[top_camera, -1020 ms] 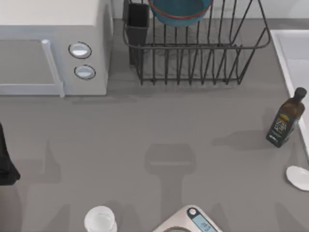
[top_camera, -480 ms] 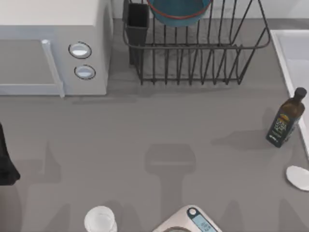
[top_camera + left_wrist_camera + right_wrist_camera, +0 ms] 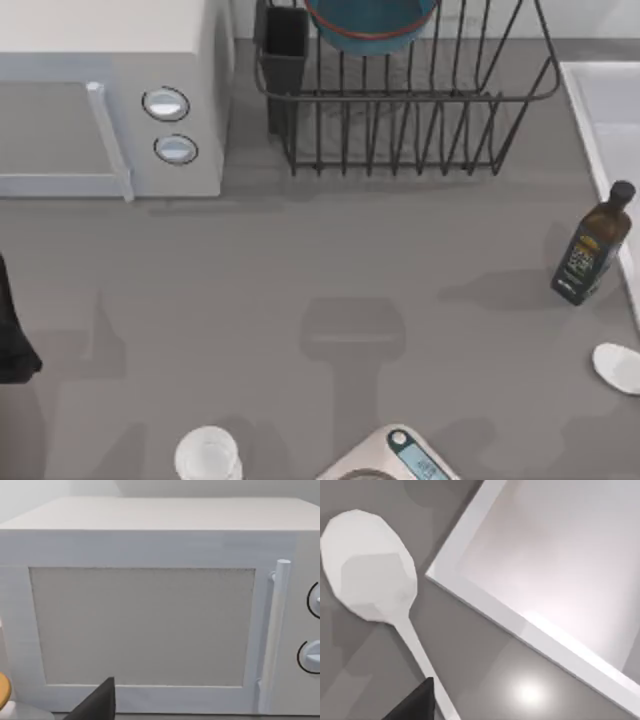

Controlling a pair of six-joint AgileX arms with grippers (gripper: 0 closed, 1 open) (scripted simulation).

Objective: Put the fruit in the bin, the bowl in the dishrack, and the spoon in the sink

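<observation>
Right wrist view: one dark finger of the right gripper hangs just beside the spoon's handle; I cannot tell how wide the jaws are. The spoon lies flat on the table beside the sink, so the fingers might push it away.

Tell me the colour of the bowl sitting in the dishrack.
Blue with a thin reddish-brown rim; the bowl shows best in the top view, inside the dark wire dishrack.

The grey table carries microwave, dishrack, oil bottle, spoon, glass, scale.
</observation>
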